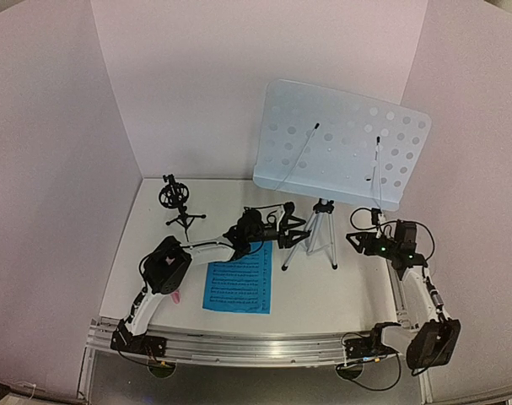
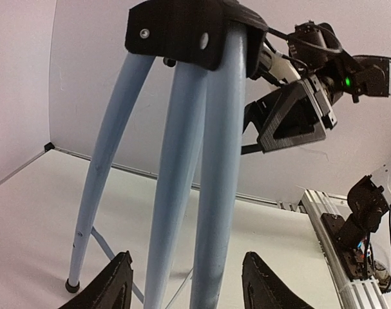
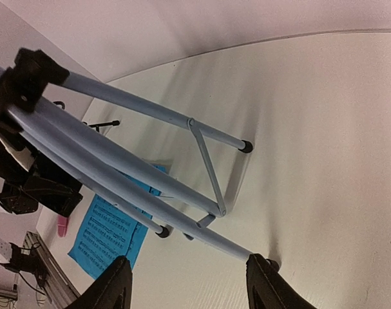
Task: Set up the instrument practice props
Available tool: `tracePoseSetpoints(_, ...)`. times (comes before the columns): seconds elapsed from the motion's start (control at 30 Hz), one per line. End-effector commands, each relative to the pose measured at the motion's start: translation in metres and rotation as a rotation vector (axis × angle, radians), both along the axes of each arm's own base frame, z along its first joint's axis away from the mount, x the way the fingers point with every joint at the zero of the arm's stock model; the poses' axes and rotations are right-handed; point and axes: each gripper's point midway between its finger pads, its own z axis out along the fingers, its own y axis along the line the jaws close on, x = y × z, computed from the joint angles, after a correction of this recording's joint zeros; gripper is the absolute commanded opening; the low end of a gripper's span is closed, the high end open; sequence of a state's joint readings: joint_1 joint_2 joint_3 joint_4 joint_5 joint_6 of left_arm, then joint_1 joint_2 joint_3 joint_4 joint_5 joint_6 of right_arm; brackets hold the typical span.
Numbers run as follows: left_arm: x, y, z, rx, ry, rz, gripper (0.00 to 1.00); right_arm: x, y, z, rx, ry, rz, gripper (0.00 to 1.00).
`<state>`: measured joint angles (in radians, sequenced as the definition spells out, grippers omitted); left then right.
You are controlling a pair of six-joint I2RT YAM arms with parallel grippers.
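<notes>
Left end effector (image 2: 187, 257) wide around music stand legs (image 2: 214, 161); right end effector (image 3: 189, 257) wide near them

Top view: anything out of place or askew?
Yes. The blue sheet-music page lies flat on the table, while the music stand's desk holds no page. The pink microphone lies half hidden under the left arm; the black mic mount stands empty.
</notes>
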<state>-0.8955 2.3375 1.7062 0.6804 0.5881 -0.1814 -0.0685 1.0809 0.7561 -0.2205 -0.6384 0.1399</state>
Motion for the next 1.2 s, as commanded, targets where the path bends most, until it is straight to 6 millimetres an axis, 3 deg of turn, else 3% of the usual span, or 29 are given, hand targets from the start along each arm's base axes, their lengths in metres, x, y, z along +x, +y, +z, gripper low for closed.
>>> tracePoseSetpoints(0.0,-0.013,0.001,0.049,-0.066,-0.072,-0.005,0.49,0.016,0.014,0.018,-0.093,-0.236,0.081,0.59)
tracePoseSetpoints(0.3,-0.013,0.000,0.043,-0.049,-0.060,0.003,0.22,0.032,0.054,-0.001,-0.170,-0.303,0.217,0.59)
tracePoseSetpoints(0.43,-0.012,0.000,0.041,-0.045,-0.054,0.013,0.11,0.045,0.059,-0.003,-0.186,-0.325,0.211,0.58)
tracePoseSetpoints(0.57,-0.013,0.000,0.040,-0.043,-0.047,0.019,0.00,0.050,0.065,-0.013,-0.193,-0.312,0.234,0.49)
tracePoseSetpoints(0.73,-0.017,0.000,0.036,-0.028,-0.014,0.001,0.00,0.052,0.060,-0.033,-0.257,-0.299,0.227,0.29)
tracePoseSetpoints(0.9,-0.025,0.004,0.036,-0.015,0.033,-0.033,0.00,0.049,0.047,-0.026,-0.352,-0.334,0.191,0.03)
tracePoseSetpoints(1.03,-0.033,0.010,0.040,-0.003,0.056,-0.060,0.00,0.027,0.035,-0.025,-0.442,-0.283,0.198,0.00)
tracePoseSetpoints(1.17,-0.039,0.012,0.033,0.011,0.048,-0.083,0.00,0.002,0.024,-0.033,-0.502,-0.231,0.199,0.00)
